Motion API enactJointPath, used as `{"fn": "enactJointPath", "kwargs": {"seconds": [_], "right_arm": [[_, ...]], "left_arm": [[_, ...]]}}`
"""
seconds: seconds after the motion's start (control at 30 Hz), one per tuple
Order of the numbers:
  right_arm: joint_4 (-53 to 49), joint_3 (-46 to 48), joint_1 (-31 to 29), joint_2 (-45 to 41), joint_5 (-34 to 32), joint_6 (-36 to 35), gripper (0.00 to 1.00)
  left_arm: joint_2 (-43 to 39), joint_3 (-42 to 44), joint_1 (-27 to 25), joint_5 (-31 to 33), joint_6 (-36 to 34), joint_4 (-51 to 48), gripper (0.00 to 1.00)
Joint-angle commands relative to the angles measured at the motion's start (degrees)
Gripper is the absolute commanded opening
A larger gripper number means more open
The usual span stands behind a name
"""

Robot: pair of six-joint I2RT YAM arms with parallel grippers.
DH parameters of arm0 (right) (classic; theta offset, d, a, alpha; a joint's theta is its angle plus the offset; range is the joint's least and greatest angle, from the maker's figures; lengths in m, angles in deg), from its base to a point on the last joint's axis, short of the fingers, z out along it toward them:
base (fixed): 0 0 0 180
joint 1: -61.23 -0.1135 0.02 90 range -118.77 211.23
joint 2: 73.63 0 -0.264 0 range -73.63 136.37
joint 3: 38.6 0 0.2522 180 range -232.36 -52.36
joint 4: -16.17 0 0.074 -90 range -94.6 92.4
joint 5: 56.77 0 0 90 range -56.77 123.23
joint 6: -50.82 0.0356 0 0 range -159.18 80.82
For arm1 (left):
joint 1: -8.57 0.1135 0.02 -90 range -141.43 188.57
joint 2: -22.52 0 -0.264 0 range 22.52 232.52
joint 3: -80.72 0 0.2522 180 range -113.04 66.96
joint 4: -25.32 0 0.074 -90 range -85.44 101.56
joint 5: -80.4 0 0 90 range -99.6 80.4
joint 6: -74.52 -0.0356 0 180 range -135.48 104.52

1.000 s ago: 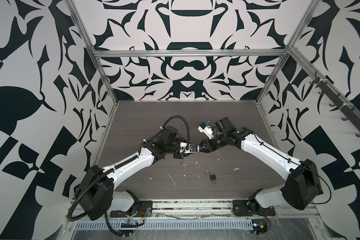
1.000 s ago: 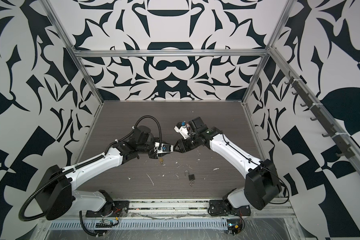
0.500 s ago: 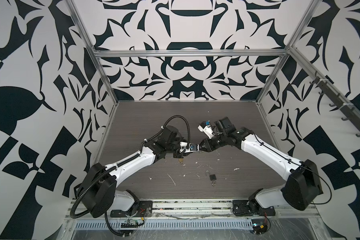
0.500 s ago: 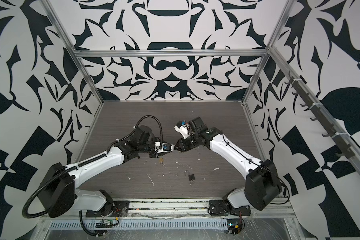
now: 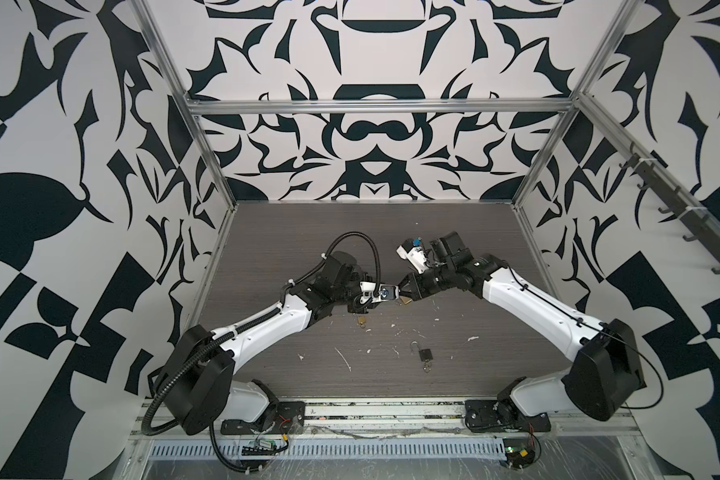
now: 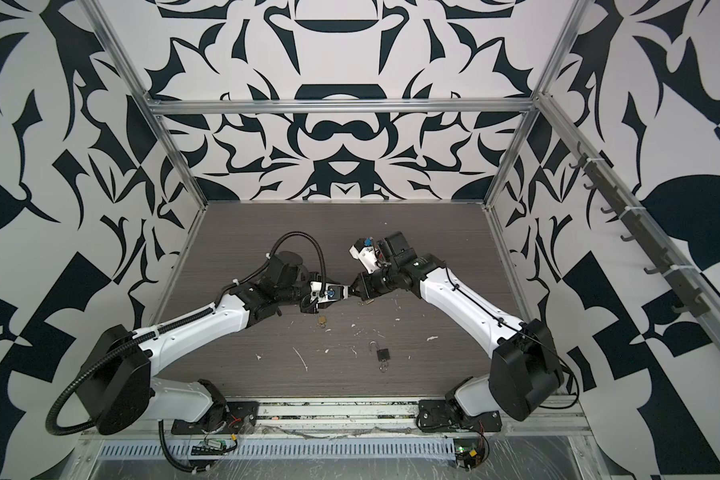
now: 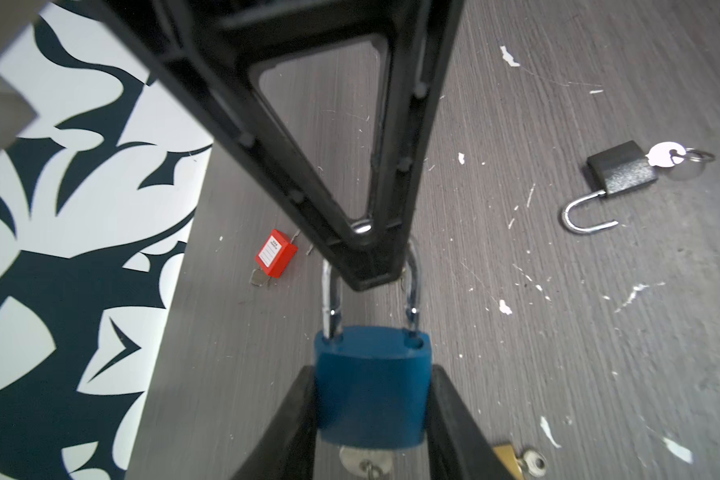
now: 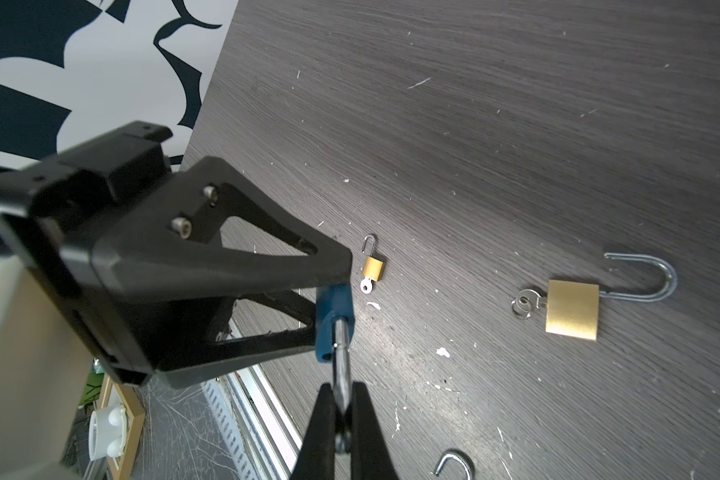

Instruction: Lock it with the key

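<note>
Counted five locks total: one blue padlock (image 7: 371, 386), one red padlock (image 7: 276, 259), one black padlock (image 7: 622, 172), plus two brass — a small brass padlock (image 8: 373, 268) and a bigger brass padlock (image 8: 572, 309). Two robot arms (image 5: 267, 328) — and it looks like one key (image 7: 666, 154) at each lock.

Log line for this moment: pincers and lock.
left pincer: shut on blue padlock | right pincer: shut on shackle | shackle: free end raised, not seated

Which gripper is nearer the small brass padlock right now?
Left. Both hold the blue padlock, but the left gripper hangs just behind the small brass padlock, while the right gripper is farther to its right.
</note>
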Motion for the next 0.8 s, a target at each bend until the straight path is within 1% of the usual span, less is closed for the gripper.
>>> {"fn": "enactJointPath", "kwargs": {"seconds": [0.0, 0.27, 0.3, 0.5, 0.63, 0.77], "right_arm": [[0.87, -2.07, -0.15, 0.46, 3.75, 2.88, 0.0], [2.46, -1.41, -0.15, 2.92, 3.94, 4.92, 0.0], [2.86, -1.29, -0.15, 3.2, 4.07, 5.43, 0.0], [4.55, -0.43, -0.16, 5.04, 4.23, 6.71, 0.0], [6.04, 0.73, -0.21, 5.47, 4.26, 6.54, 0.0], [6.38, 1.37, -0.21, 6.39, 4.48, 5.99, 0.0]], "left_arm": [[-0.18, 1.0, 0.09, 4.69, -0.33, 7.51, 0.0], [-0.36, 0.28, -1.05, 3.33, 1.52, 9.28, 0.0], [-0.25, 0.04, -1.26, 3.27, 3.02, 9.57, 0.0], [0.35, -1.53, -2.58, 2.1, 5.17, 10.59, 0.0], [0.09, -2.78, -2.6, -1.18, 10.63, 12.39, 0.0], [-0.02, -4.76, -2.6, -4.76, 13.47, 11.68, 0.0]]}}
